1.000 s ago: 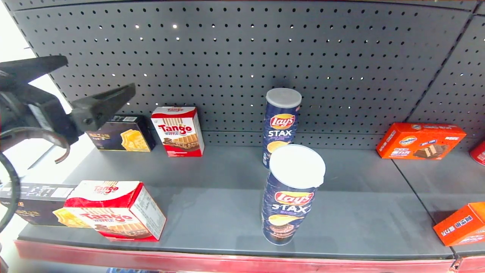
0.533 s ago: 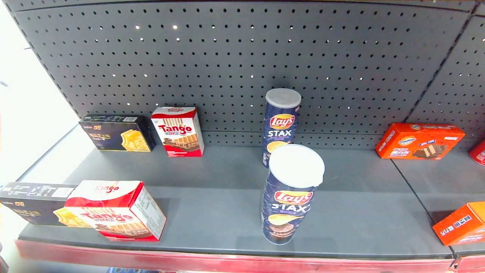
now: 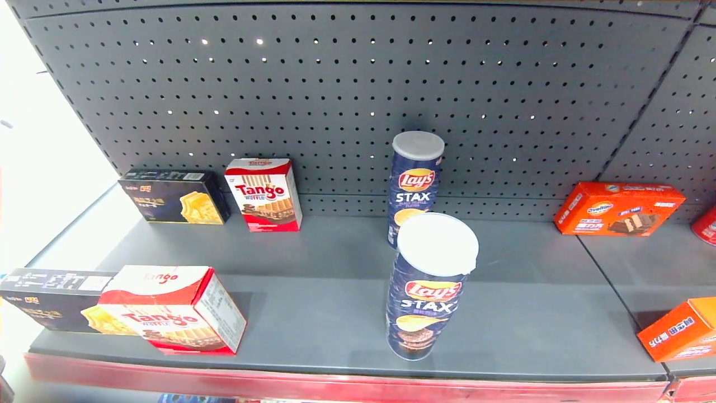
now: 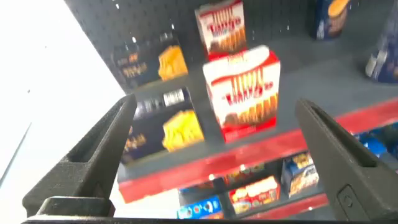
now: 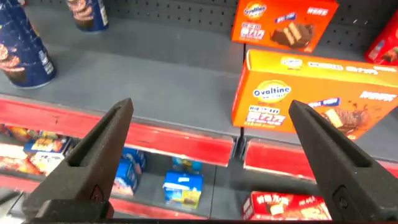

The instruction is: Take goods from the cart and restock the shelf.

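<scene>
The grey shelf carries two red wafer boxes, two black boxes, two blue chip cans and two orange boxes. My left gripper is open and empty, held off the shelf's front edge, facing the front red wafer box and the black box beside it. My right gripper is also open and empty, in front of the red shelf lip, with the front orange box just beyond it.
A perforated grey back panel closes the shelf behind. A red-edged lower shelf holds small packets. A red can stands at the far right. Bare shelf floor lies between the wafer boxes and the chip cans.
The left gripper, seen at the left of the head view a second ago, has drawn back out of that view. The goods on the shelf have not moved.
</scene>
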Robot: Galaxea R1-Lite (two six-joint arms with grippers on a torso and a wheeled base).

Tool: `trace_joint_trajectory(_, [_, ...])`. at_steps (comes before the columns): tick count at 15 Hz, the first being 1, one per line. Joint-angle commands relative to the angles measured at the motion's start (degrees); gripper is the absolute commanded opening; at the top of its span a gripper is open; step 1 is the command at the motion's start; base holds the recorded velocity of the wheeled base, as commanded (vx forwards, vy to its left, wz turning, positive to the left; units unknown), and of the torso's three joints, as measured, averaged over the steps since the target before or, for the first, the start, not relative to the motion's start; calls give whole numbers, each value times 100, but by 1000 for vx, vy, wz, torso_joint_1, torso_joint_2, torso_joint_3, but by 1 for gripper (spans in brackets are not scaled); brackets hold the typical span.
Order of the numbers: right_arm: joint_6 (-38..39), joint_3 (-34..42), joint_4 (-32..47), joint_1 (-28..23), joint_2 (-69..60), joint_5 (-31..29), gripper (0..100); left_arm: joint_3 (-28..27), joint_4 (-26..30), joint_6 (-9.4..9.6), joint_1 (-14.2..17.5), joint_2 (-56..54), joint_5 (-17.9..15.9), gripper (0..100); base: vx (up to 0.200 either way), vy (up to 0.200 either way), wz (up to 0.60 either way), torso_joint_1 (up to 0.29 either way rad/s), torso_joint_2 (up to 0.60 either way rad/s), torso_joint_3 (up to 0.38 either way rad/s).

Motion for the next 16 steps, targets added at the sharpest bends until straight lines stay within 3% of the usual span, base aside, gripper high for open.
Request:
trace_joint_trajectory(1, [-4,469,-200,-1,-75,4,100,928,30,-36,9,-885,1,100,0,0,0,0,0,0])
trace_joint_trajectory(2, [-4,671,-349,-1,-75,4,100,1244,30,-36,88,-1087,1,100,0,0,0,0,0,0])
trace_joint_trajectory(4, [-22,812,-261,-1,-75,-5,100,1763,39,-36,536,-1386,-8,100,0,0,0,0,0,0])
trace_joint_trajectory(6, [22,812,-226,-10,-75,-14,100,2149,4,-10,607,-1386,-8,100,0,0,0,0,0,0])
trace_joint_trajectory(8, [163,812,-208,-36,-75,-31,100,2281,4,-1,747,-1386,1,100,0,0,0,0,0,0])
trace_joint_trajectory(11, [251,794,170,-54,-93,-128,100,2290,13,-185,941,-973,54,100,0,0,0,0,0,0])
trace_joint_trajectory(12, [277,794,161,-71,-110,-145,100,2290,13,-177,1609,-630,62,100,0,0,0,0,0,0])
trace_joint_trajectory(14, [365,794,161,-89,-119,-163,100,2290,21,-238,2452,-586,45,100,0,0,0,0,0,0])
trace_joint_trajectory(16, [409,794,161,-89,-119,-181,100,2290,21,-344,2567,-788,36,100,0,0,0,0,0,0])
